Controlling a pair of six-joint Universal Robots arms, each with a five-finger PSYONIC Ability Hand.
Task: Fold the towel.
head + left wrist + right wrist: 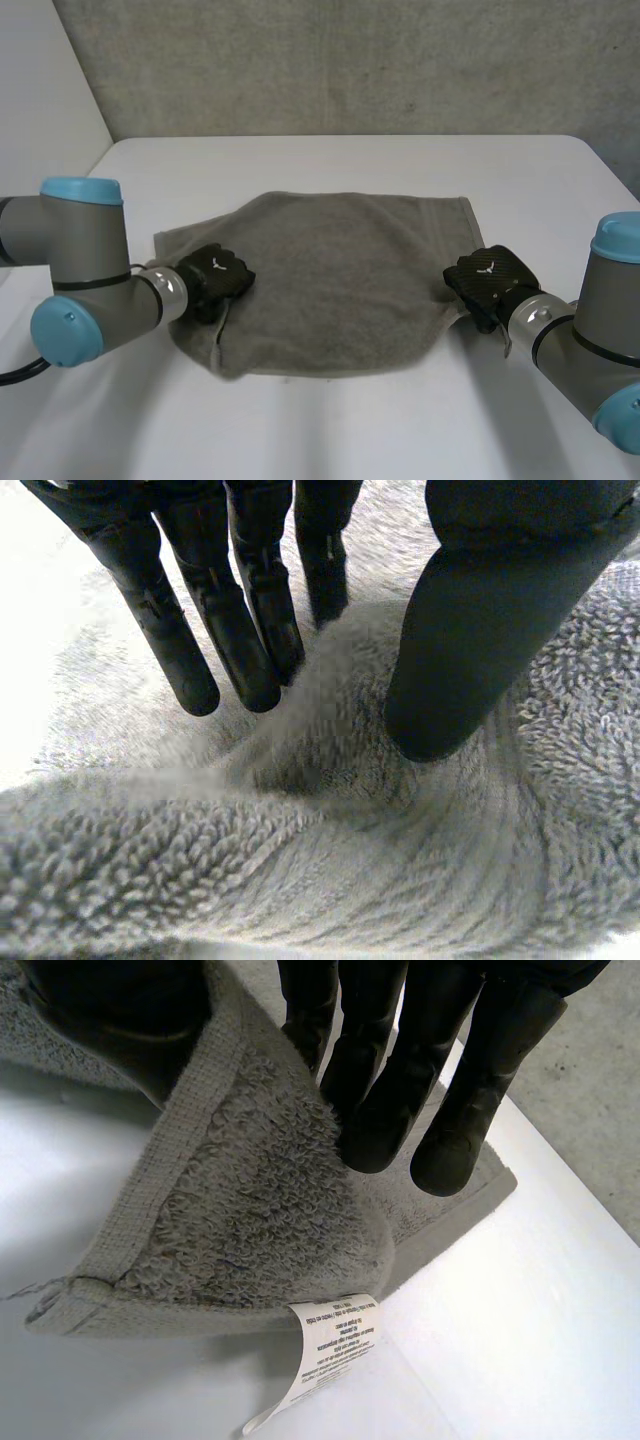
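Head view: towel [340, 290] stretches between hands, left hand [218, 278] around its left edge, right hand [487, 278] pinching the opposite corner (label [325, 1350] dangling).

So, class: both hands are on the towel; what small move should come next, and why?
Probably close the left hand on the towel, the right holding still. The right hand pinches a towel corner clear of the table, label dangling; the left hand has a ridge of the left edge between thumb and fingers. Only the right grip looks set.

The towel [340, 290] is plain grey, the table [350, 165] under it white. The left hand [215, 280] and right hand [490, 280] are black; the towel's label [325, 1355] is white, dark-printed.
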